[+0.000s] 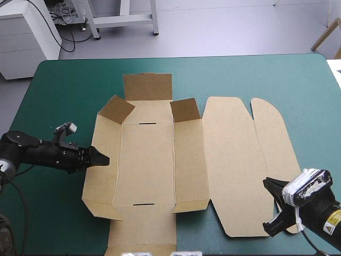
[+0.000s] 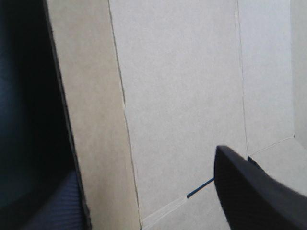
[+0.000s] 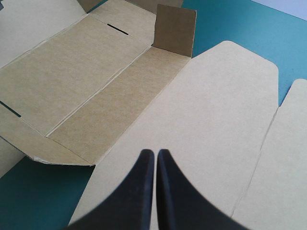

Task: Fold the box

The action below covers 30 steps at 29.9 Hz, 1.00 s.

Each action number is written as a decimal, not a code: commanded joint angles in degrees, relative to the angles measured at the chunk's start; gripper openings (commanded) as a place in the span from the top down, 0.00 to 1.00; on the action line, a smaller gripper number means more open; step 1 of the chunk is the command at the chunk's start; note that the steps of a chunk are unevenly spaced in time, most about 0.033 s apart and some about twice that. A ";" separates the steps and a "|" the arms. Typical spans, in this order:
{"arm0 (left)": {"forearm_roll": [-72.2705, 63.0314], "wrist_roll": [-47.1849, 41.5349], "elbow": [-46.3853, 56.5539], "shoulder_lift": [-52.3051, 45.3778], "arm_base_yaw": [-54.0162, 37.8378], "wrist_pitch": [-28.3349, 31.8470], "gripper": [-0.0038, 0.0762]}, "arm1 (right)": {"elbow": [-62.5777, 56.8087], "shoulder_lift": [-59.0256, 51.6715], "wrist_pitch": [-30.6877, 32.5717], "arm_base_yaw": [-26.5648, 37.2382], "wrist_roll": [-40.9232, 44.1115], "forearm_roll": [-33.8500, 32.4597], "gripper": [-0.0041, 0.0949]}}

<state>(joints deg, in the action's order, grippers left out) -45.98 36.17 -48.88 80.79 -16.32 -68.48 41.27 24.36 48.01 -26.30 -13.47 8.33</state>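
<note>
At box (image 1: 146, 160) left wall, left hand (image 1: 103, 159) low, tilted, spread.

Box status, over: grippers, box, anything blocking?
Left gripper open at box left edge. Right gripper shut over flat lid. Two far flaps raised. Nothing blocking.

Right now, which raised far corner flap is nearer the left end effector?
The far-left flap; the other flap stands beside the lid.
</note>
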 commanded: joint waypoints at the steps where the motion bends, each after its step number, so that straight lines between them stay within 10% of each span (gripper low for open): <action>1: -2.02 -0.52 -1.60 -0.36 2.78 -6.11 0.33 | 1.57 0.34 -3.89 0.42 -0.62 0.03 0.96; 30: 4.31 -7.79 -6.45 5.80 11.56 2.26 0.38 | 1.57 0.34 -3.68 0.42 -0.62 0.03 0.96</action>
<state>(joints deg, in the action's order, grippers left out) -39.01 29.00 -51.87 88.45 -5.23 -65.40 41.27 24.36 48.01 -26.30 -13.65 8.14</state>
